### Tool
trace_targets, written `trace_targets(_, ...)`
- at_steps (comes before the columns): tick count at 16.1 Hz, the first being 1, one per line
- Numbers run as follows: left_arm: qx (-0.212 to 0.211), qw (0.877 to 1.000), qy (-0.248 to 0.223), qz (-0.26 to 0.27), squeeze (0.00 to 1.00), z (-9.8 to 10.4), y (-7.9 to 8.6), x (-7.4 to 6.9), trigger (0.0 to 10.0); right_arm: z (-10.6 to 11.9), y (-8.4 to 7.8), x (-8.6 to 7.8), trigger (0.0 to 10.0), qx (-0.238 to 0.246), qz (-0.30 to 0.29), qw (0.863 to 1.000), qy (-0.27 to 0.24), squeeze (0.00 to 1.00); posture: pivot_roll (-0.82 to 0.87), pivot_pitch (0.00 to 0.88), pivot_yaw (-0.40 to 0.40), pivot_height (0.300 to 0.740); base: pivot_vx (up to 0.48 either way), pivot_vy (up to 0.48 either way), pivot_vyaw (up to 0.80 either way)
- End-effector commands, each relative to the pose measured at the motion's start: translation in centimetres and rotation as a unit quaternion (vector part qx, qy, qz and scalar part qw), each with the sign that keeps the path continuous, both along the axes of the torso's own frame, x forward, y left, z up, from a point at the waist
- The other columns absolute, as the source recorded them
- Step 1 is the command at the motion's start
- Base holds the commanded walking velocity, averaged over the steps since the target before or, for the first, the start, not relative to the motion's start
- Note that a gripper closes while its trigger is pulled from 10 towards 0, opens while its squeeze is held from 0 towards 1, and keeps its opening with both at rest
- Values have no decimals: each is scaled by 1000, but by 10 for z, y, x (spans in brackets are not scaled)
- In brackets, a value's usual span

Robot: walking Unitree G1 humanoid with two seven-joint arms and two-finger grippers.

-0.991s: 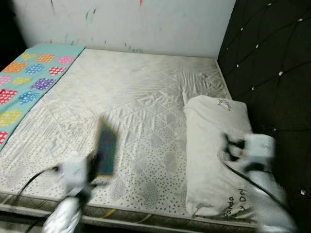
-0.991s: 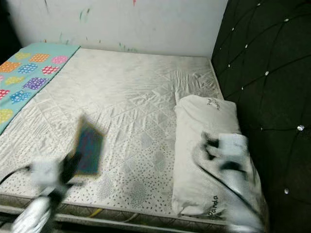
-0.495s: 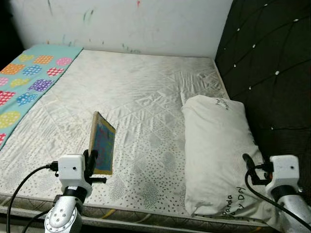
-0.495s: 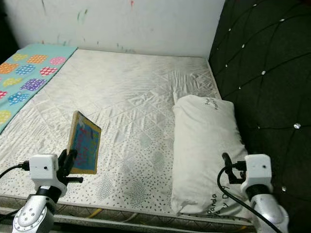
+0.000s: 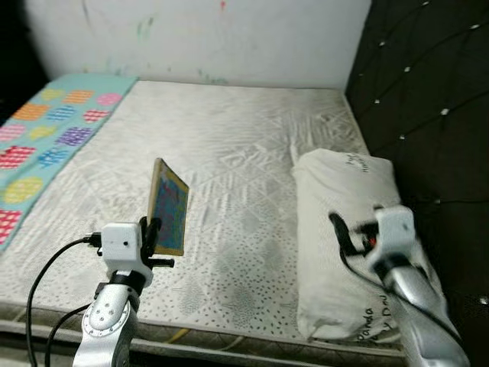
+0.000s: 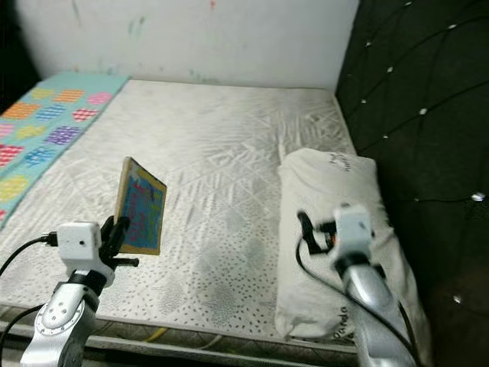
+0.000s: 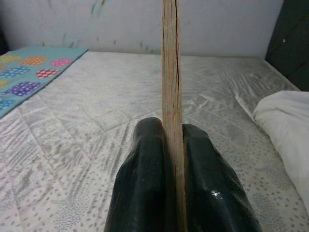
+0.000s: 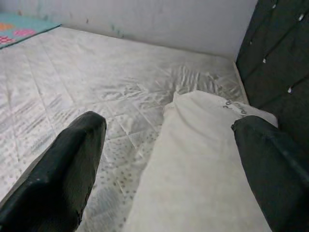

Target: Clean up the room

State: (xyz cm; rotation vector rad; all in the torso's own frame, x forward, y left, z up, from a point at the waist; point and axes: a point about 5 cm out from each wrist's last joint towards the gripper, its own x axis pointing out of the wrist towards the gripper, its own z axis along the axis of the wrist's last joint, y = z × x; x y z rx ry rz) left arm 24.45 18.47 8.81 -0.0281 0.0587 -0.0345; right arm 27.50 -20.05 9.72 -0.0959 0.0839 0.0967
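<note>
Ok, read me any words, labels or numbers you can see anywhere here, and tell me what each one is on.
Dark printed lettering on the near end of the white pillow: blurred, not readable.
More lettering on the pillow's far end: too small to read.
Book held in the left gripper: colourful cover, no text legible.

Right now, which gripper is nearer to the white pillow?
Right. The right gripper hovers open directly over the white pillow, while the left gripper is off across the mattress, shut on a book.
</note>
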Motion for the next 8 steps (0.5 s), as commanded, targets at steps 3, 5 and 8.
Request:
trace_targets(3,4,999,-32,6,0,8,3,10,10000,-11,-2,0,10000,15,-42,999,20,0,-112,0,28,740,0,0,-735)
trace_targets(5,-8,999,-40,12,0,11,-1,9,10000,-13,3,-1,10000,33,-80,996,6,0,-105,0,13,740,0,0,-800)
trace_targets(8,-15,1000,-26,9,0,3,-6,3,10000,-11,5,1,10000,36,-102,994,-5,0,-114,0,11,740,0,0,-800)
